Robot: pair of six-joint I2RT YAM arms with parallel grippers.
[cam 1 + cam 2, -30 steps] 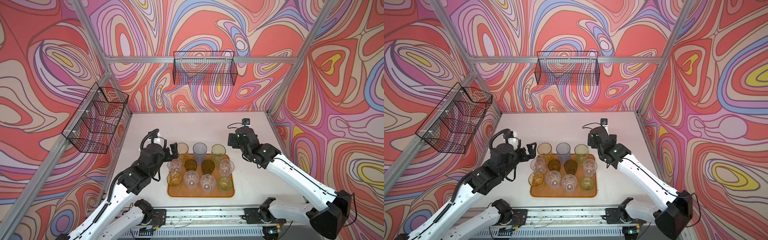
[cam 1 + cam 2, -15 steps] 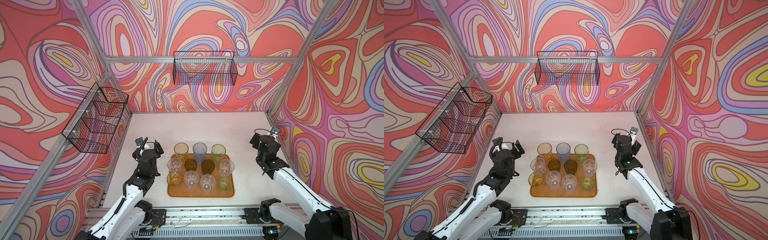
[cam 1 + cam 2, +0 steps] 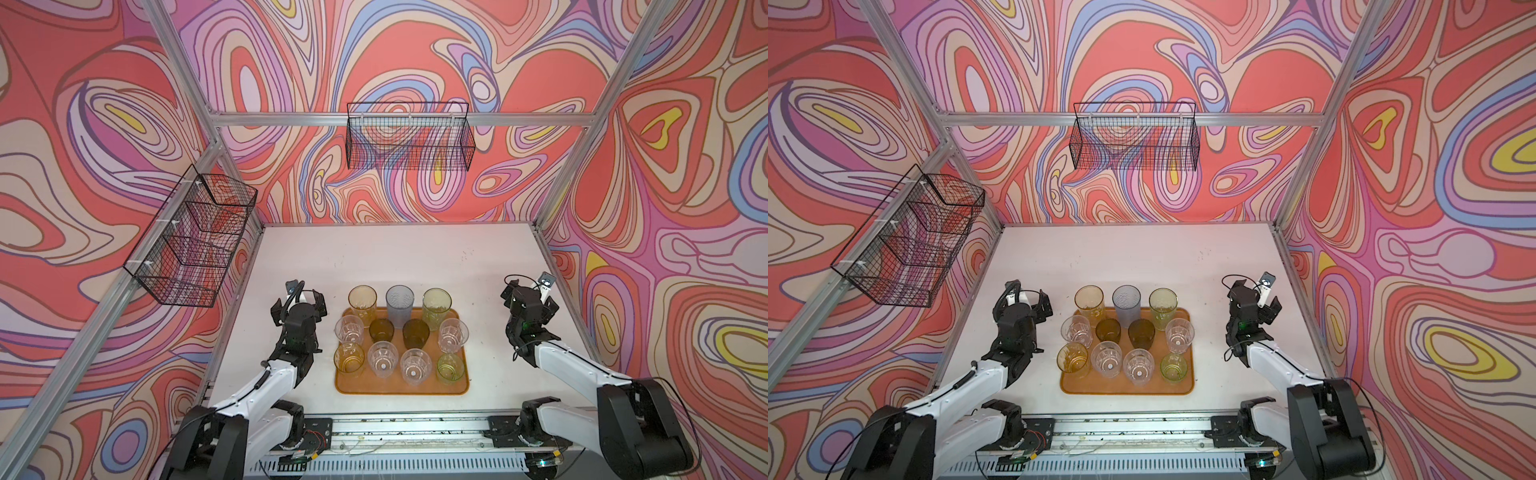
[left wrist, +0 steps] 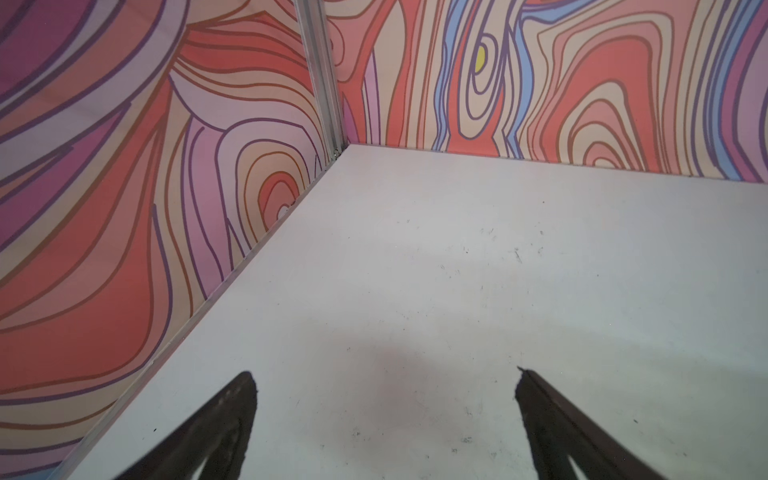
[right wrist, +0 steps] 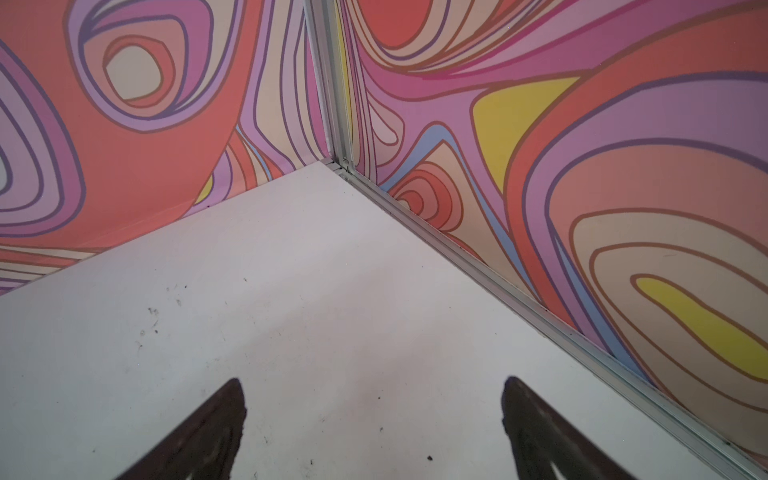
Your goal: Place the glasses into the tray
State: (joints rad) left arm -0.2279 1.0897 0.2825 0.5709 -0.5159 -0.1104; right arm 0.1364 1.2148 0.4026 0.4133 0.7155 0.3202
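all eleven glasses (image 3: pixel 415 334) stand upright on the tray (image 3: pixel 399 384) by the table's (image 3: pixel 395 257) front edge. the left gripper (image 4: pixel 384 378) and right gripper (image 5: pixel 374 382), jaws apart and empty, flank its short sides, the left one nearer; nothing seems left to fetch.

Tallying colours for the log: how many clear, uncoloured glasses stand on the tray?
4 clear glasses: one at the middle row's left end, one at its right end, two centred in the near row of the tray. None looks hidden.
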